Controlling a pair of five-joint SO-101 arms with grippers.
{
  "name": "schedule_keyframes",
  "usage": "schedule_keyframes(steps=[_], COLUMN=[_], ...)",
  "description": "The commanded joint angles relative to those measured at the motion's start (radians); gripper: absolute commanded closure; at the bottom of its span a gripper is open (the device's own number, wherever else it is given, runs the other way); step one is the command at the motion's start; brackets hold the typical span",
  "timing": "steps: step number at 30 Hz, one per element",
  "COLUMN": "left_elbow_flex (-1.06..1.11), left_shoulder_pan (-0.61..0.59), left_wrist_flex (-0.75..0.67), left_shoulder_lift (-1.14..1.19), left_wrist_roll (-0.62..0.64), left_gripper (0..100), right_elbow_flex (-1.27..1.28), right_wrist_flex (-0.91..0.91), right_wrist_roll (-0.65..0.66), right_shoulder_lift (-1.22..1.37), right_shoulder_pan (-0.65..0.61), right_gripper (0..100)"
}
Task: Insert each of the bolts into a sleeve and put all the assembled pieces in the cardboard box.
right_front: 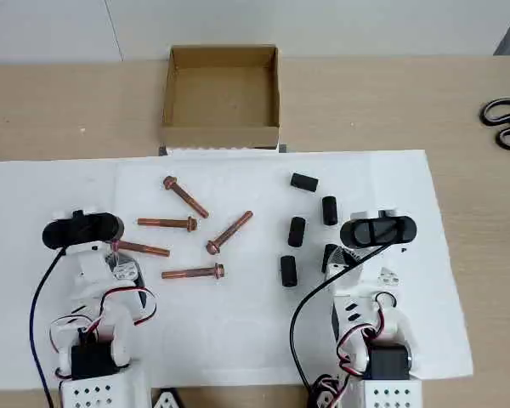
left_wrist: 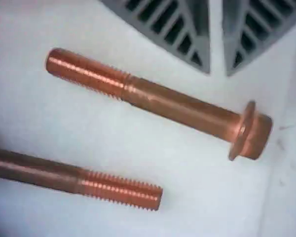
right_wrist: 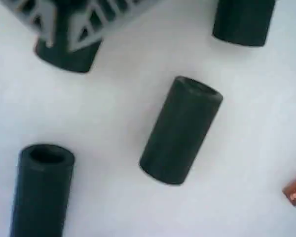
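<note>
Several copper bolts [right_front: 192,273] lie scattered on the white paper, left of centre. Several black sleeves [right_front: 297,231] lie to their right. The cardboard box [right_front: 221,126] stands open at the back. My left gripper [left_wrist: 216,74] hangs shut just over the paper beside one whole bolt [left_wrist: 158,103] and another bolt's threaded end [left_wrist: 89,182]. My right gripper [right_wrist: 64,47] is shut, with one sleeve [right_wrist: 74,61] partly hidden under its fingers. Other sleeves [right_wrist: 180,131] lie beside it. In the high view the left arm [right_front: 83,229] and right arm [right_front: 378,229] sit at the near edge.
White paper [right_front: 391,178] covers the middle of the wooden table. Black scissors [right_front: 506,121] lie at the far right edge. Free paper lies between the bolts and the sleeves and in front of the box.
</note>
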Motion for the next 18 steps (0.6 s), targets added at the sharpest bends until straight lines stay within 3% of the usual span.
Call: schedule_keyframes(steps=[1,18], left_elbow_flex=[-0.008,-0.008], left_shoulder_pan=[0.005,0.005], left_wrist_flex=[-0.005,-0.005], left_shoulder_lift=[-0.002,-0.002], left_wrist_roll=[-0.002,-0.002], left_gripper=[99,99], right_elbow_flex=[0.012,0.012], right_wrist_flex=[0.002,0.002], right_wrist_roll=[0.009,0.005], right_shoulder_lift=[-0.013,-0.015], right_shoulder_pan=[0.007,-0.001], right_gripper=[99.5,99.5])
